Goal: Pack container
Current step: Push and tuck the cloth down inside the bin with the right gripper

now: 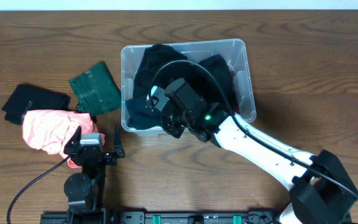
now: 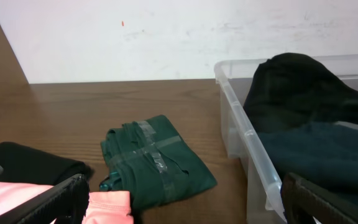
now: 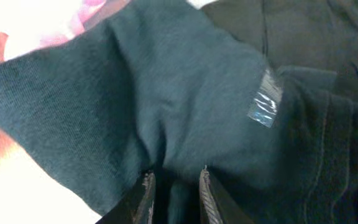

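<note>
The clear plastic container (image 1: 250,74) stands at the middle back and holds several dark garments (image 1: 160,62); its near wall shows in the left wrist view (image 2: 241,124). My right gripper (image 1: 155,111) reaches into its front left corner and is slightly open and opening at a dark teal garment (image 3: 166,106). My left gripper (image 1: 97,138) is open and empty, raised at the front left (image 2: 182,205). A pink garment (image 1: 50,129) lies right beside its left finger (image 2: 107,208).
A folded green garment (image 1: 95,88) lies left of the container, also in the left wrist view (image 2: 157,158). A folded black garment (image 1: 33,101) lies further left (image 2: 23,163). The right arm stretches from the front right to the container.
</note>
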{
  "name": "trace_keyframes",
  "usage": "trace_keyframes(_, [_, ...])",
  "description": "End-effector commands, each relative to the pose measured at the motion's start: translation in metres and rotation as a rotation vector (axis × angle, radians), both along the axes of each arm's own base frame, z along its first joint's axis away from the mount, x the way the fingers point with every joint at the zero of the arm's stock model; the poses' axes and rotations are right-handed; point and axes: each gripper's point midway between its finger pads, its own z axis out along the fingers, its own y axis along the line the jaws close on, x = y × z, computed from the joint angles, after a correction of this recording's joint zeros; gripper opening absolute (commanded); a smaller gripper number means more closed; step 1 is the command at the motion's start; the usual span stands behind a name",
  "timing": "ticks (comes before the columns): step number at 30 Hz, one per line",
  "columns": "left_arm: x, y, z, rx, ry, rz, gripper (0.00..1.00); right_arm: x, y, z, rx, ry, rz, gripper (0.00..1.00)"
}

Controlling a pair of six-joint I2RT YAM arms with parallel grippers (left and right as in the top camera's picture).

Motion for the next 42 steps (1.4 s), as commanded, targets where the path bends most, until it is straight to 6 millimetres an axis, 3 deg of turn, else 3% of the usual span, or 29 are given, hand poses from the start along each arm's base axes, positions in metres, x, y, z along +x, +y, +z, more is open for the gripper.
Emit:
trace_keyframes(1, [0.0,0.0,-0.015,-0.012,0.036,-0.002,0.98,0.003,-0.002,-0.014,0.005,0.081,-0.079,0.33])
trace_keyframes(3, [0.0,0.0,-0.015,-0.012,0.037,-0.002,0.98,0.015,-0.01,-0.015,-0.003,0.069,-0.154,0.43])
trace_keyframes(7, [0.0,0.0,-0.015,-0.012,0.037,-0.002,0.98,0.034,-0.021,-0.013,0.005,0.044,-0.206,0.48])
trace_keyframes(10, [0.0,0.0,-0.015,-0.012,0.036,-0.003,0.98,0.042,-0.033,-0.015,0.0,0.055,-0.242,0.47])
trace_keyframes(12, [0.0,0.0,-0.015,-0.012,0.037,-0.002,0.98,0.045,-0.042,-0.018,-0.001,0.093,-0.301,0.4])
trace_keyframes(18, [0.0,0.0,-0.015,-0.012,0.036,-0.002,0.98,0.044,-0.062,-0.033,-0.02,0.207,-0.439,0.35])
trace_keyframes(25, [0.0,0.0,-0.015,-0.012,0.037,-0.002,0.98,0.03,-0.073,-0.071,-0.114,0.32,-0.49,0.36])
trace_keyframes(28, [0.0,0.0,-0.015,-0.012,0.036,-0.002,0.98,0.033,-0.071,-0.072,-0.113,0.302,-0.472,0.36])
trace_keyframes(32, [0.0,0.0,-0.015,-0.012,0.037,-0.002,0.98,0.047,-0.061,-0.045,-0.074,0.197,-0.383,0.39])
trace_keyframes(37, [0.0,0.0,-0.015,-0.012,0.036,-0.002,0.98,0.05,-0.036,0.02,0.008,0.042,-0.209,0.36])
trace_keyframes(40, [0.0,0.0,-0.015,-0.012,0.037,-0.002,0.98,0.039,-0.013,0.052,0.062,-0.033,-0.047,0.28])
trace_keyframes(42, [0.0,0.0,-0.015,-0.012,0.037,-0.003,0.98,0.03,-0.001,0.06,0.081,-0.048,0.012,0.18])
